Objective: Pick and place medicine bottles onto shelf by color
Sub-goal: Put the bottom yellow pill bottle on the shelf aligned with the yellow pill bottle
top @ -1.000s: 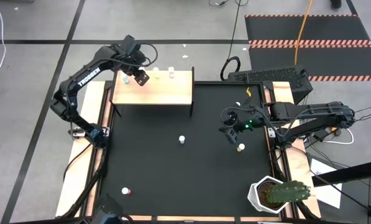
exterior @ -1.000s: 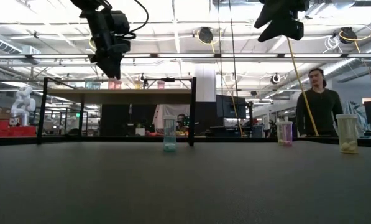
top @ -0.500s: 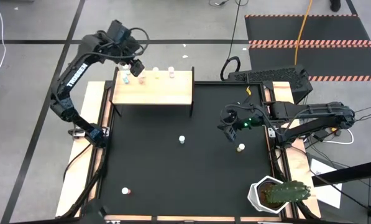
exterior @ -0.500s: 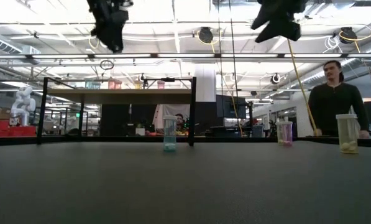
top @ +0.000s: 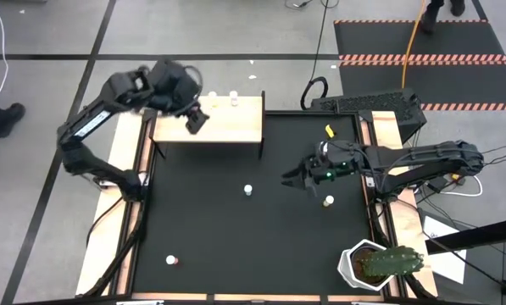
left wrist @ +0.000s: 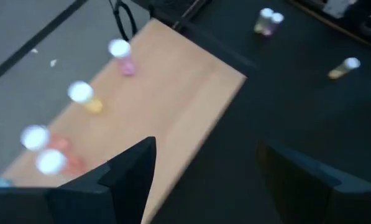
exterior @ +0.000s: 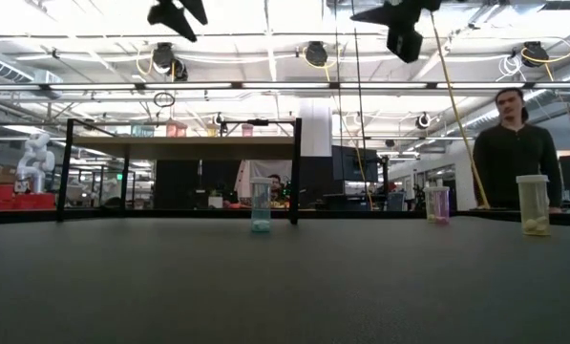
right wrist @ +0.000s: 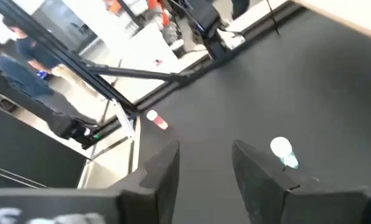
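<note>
The pale-wood shelf (top: 223,123) stands at the mat's far left. Several white-capped bottles stand along its far edge: a pink one (left wrist: 123,57), a yellow one (left wrist: 86,99) and red ones (left wrist: 45,152). On the mat stand a blue bottle (top: 247,190), a yellow bottle (top: 328,202) and a red bottle (top: 172,261). My left gripper (top: 195,119) hangs open and empty high above the shelf's left part. My right gripper (top: 288,180) is open and empty above the mat, right of the blue bottle (right wrist: 283,152).
A white pot with a green cactus (top: 380,264) stands at the near right corner. A person (exterior: 514,143) stands beyond the table. Bare black mat (top: 227,229) lies between the loose bottles.
My left gripper has risen well above the shelf's far left part and come a little toward the near edge, staying open. My right gripper has gone toward the table's left edge, toward the blue bottle, and has tipped to a flatter angle. The bottles have stayed put.
</note>
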Tool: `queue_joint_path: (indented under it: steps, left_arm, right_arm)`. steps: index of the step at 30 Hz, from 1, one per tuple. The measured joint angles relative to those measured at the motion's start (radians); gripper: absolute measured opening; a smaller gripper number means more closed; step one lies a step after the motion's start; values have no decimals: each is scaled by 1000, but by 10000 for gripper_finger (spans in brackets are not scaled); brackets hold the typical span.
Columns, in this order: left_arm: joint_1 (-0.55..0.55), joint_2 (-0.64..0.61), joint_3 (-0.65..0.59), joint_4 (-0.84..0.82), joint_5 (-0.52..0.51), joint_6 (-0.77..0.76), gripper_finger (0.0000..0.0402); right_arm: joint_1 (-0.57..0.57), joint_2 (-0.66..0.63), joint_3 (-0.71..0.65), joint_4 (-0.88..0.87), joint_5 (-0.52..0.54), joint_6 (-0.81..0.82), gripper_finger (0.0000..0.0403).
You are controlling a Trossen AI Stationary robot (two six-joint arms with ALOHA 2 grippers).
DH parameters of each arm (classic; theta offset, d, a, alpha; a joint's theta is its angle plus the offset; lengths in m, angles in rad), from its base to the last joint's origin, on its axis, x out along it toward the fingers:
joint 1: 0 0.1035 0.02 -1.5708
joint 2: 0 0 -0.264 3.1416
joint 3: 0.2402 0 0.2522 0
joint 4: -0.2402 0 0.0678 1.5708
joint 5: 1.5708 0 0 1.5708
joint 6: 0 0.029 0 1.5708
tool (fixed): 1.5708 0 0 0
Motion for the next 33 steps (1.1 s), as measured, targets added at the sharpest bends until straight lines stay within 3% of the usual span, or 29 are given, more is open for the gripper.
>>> queue_joint_path:
  steps: [5,8,11,16,19,24,28,33]
  left_arm:
    - [-209,-133,-191,10,-101,-227,278]
    - [-352,-190,-324,107,-149,-382,278]
    - [-494,-204,-451,322,-195,-493,278]
    - [-650,-141,-594,758,-234,-488,278]
    - [-697,-61,-620,905,-248,-405,278]
    - [-707,71,-617,1123,-255,-358,278]
    - [-687,170,-619,1284,-197,-285,278]
    - [-662,204,-618,1278,-151,-183,278]
  right_arm:
    - [8,0,-50,-2,1,61,107]
    - [21,0,-67,-13,38,63,93]
    - [22,-1,-62,-103,95,65,82]
    - [8,-5,-5,-501,130,95,74]
    - [5,-6,6,-729,135,99,75]
    - [5,-29,12,-929,135,171,86]
    - [4,-41,12,-995,129,209,105]
    - [46,-42,-8,-971,146,121,151]
